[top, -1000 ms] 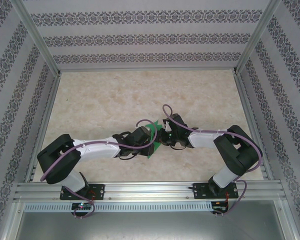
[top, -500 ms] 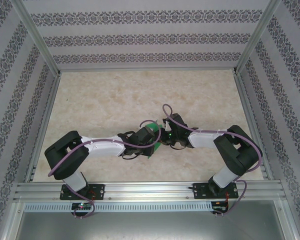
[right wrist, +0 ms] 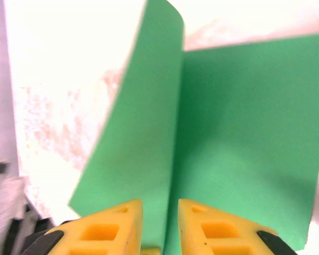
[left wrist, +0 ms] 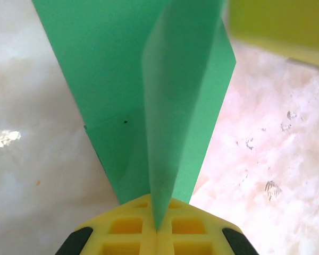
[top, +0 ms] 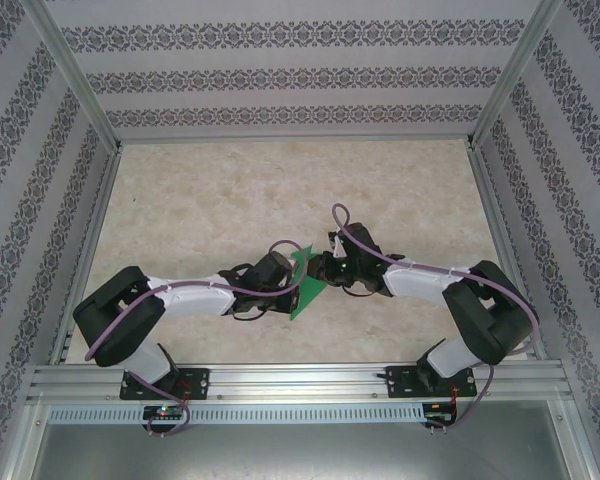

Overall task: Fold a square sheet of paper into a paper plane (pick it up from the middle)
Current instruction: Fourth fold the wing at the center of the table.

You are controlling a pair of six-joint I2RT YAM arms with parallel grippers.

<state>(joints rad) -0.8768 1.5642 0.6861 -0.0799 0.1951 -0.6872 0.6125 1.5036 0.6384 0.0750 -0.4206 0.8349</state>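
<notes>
Green sheet [top: 305, 290]: partly folded, near the middle of the table [top: 200, 200], between both grippers.
Left gripper [left wrist: 158, 229]: we see it clenched on a fold.
Right gripper [right wrist: 159, 210]: fingers straddle the crease, slightly apart; we cannot tell if they grip.

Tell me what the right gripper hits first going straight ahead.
The green paper: its fold sits between the right gripper's fingers. Beyond it, probably the left gripper, though depth is unclear.
</notes>
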